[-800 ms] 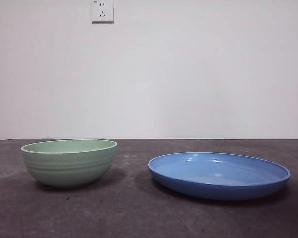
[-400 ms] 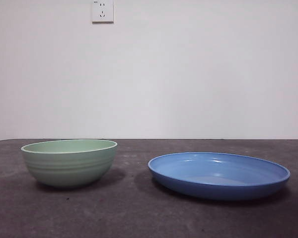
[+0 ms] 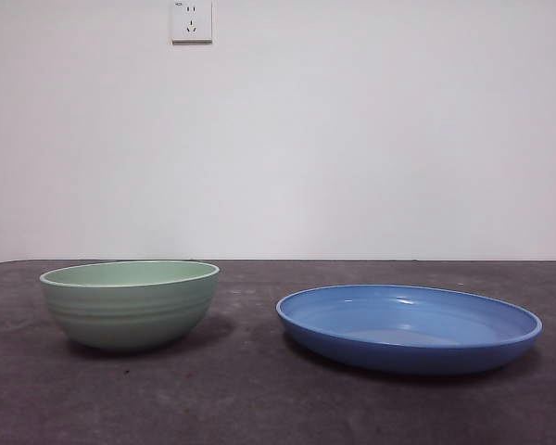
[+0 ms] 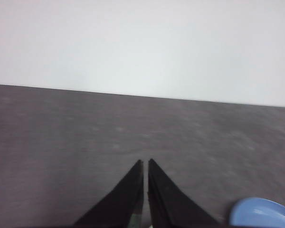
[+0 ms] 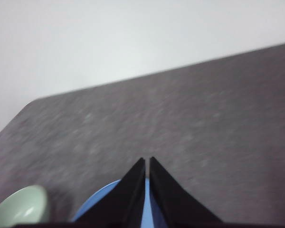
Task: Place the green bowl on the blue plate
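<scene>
Front view: the bowl stands upright on the dark table, well apart from the plate; neither arm shows here.
Bowl: not on the plate, untouched, open side up, nothing visible inside it.
Plate: flat on the table beside the bowl, its floor bare.
Left gripper: jaws pressed together with only a sliver between them, holding nothing; an edge of the plate shows near it, a sliver of the bowl behind the fingers.
Right gripper: jaws likewise closed to a slit and empty, poised short of the plate with the bowl off to one side.
Stage: by my reading, the task has not begun; the grasp is yet to come.
Risk, jaws: closed as they are, they would strike the bowl's rim rather than straddle it, tipping or shoving it.
Risk, grip: the wall is smooth and sloping, so a shallow pinch on the rim may slip in the lift.
Risk, placing: a low carry could clip the plate's raised rim and push it.
</scene>
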